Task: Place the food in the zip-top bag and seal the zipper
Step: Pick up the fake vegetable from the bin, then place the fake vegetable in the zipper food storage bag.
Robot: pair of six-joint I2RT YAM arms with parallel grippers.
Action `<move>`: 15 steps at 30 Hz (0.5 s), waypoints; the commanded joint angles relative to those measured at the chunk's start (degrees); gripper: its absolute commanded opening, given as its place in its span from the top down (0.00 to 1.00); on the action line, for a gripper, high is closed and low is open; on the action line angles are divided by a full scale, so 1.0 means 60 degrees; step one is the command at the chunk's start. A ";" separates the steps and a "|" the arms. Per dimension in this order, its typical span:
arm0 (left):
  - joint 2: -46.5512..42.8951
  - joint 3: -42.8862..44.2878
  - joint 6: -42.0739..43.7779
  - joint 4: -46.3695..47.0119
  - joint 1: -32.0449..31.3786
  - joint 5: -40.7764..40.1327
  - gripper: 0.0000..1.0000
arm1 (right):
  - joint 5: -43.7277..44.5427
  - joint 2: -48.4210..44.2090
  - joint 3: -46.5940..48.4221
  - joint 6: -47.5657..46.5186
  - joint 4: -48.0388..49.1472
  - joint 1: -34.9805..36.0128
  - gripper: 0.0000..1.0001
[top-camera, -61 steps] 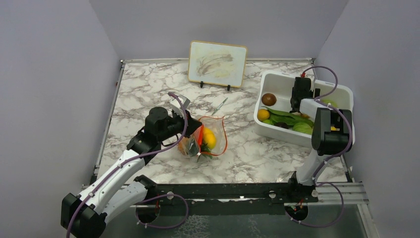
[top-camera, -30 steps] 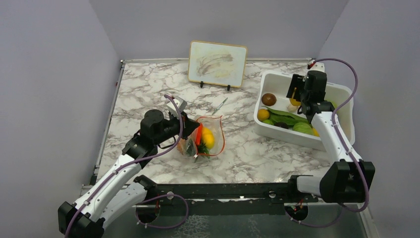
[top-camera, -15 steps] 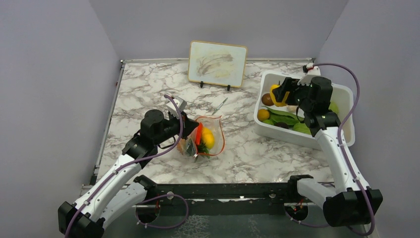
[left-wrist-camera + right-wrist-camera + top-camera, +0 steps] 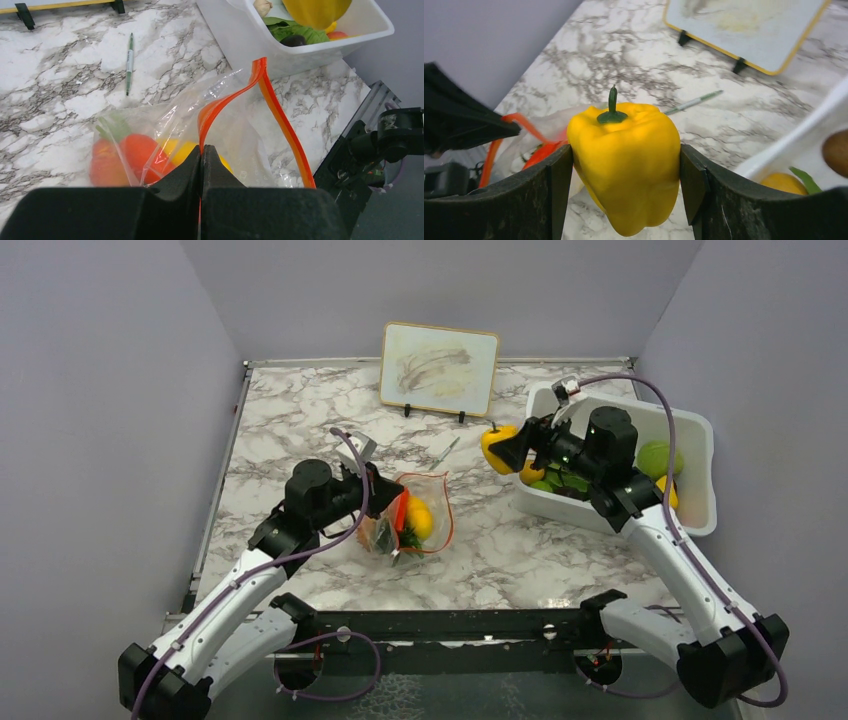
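Right gripper has a yellow bell pepper clamped between its two fingers. In the wrist view the black pads press on both flanks of the pepper, which sits stem up, so the jaws stand about a pepper's width apart. It hangs in the air just off the left wall of the white bin, over bare marble tabletop, on the right half of the table.

Over to the left gripper: fully closed, fingertips pinched together on the red-orange zipper of the zip-top bag. From that wrist camera the strip rises out of the pinch, bends over and runs back down. The mouth gapes open toward the bin.

The bag lies about midway between the left and right edges, nearer the near edge than the far one. Already inside it are a yellow fruit and something red-orange pressed against the clear plastic.

The bin sits by the right edge toward the far right corner. It holds green leaves, a small orange fruit and a round green fruit.

Between bag and far edge a green-and-white pen lies flat on the marble, apart from everything. At the middle of the far edge a wood-framed whiteboard stands propped on its feet, smudged across its face.
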 commanded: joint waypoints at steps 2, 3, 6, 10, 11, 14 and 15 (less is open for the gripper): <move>0.0314 0.0648 -0.0607 0.0536 0.0006 0.0452 1.00 | -0.1981 -0.0753 -0.0474 -0.0069 0.1844 0.0642 0.48; 0.0359 0.0725 -0.0667 0.0536 0.0013 0.0527 1.00 | -0.2330 -0.0855 -0.0659 -0.0046 0.2200 0.0709 0.48; 0.0372 0.0898 -0.0893 0.0575 0.0015 0.0594 1.00 | -0.3332 -0.1010 -0.1077 0.0038 0.3228 0.0991 0.48; 0.0386 0.1125 -0.0987 0.0619 0.0014 0.0647 1.00 | -0.3773 -0.0915 -0.1098 -0.0117 0.3754 0.1763 0.47; 0.0412 0.1189 -0.1013 0.0607 0.0018 0.0667 1.00 | -0.3740 -0.0836 -0.1039 -0.0132 0.3803 0.2067 0.47; 0.0494 0.1400 -0.1230 0.0472 0.0016 0.0746 1.00 | -0.3617 -0.0584 -0.0954 -0.0290 0.4062 0.2759 0.47; 0.0536 0.1461 -0.1300 0.0424 0.0014 0.0839 1.00 | -0.3530 -0.0520 -0.1004 -0.0329 0.4246 0.2976 0.47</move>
